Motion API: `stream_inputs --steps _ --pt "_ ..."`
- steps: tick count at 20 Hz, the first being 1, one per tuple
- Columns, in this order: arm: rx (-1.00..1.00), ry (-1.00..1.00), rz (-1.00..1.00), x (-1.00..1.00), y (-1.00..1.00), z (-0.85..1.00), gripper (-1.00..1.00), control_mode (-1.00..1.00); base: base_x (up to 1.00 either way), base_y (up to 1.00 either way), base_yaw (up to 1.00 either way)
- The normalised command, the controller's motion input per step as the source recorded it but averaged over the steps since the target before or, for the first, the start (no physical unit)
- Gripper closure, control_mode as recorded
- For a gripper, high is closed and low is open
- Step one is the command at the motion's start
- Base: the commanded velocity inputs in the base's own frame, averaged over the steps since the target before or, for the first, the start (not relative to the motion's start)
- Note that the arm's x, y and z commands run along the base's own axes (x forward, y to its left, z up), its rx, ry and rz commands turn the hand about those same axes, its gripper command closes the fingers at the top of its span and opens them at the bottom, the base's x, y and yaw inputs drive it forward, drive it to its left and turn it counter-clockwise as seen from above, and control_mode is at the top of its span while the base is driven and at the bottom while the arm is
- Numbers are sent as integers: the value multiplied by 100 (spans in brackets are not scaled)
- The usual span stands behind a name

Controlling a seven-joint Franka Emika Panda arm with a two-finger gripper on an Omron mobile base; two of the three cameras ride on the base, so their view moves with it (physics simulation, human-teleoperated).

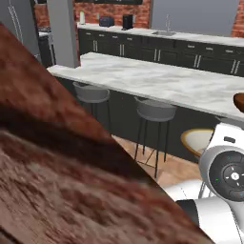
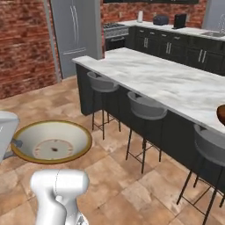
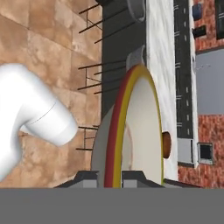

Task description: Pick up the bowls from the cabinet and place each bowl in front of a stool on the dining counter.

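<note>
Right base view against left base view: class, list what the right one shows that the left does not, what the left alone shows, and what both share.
Right base view alone: the whole cream bowl above the tiled floor, a brick side wall, a grey fridge and a third stool.

Left base view alone: a blurred brown surface close across the lower left, a sink tap, and just an edge of the cream bowl.

Shared: the marble counter, two grey stools, the brown bowl on the counter's right end, and black base cabinets.

Likely home kitchen — marble dining counter (image 2: 176,83), stools (image 2: 145,107), fridge (image 2: 77,30)
</note>
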Motion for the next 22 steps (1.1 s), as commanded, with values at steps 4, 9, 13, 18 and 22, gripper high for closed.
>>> stream_inputs --steps 4,9,13,18,22 --pt "0 0 0 0 0 0 100 100 100 80 -54" --pt "0 0 0 0 0 0 100 100 100 91 -59" --pt "0 0 0 0 0 0 100 100 100 89 -61" --pt "0 0 0 0 0 0 100 100 100 85 -62" --pt "0 0 0 0 0 0 100 100 93 64 -50"
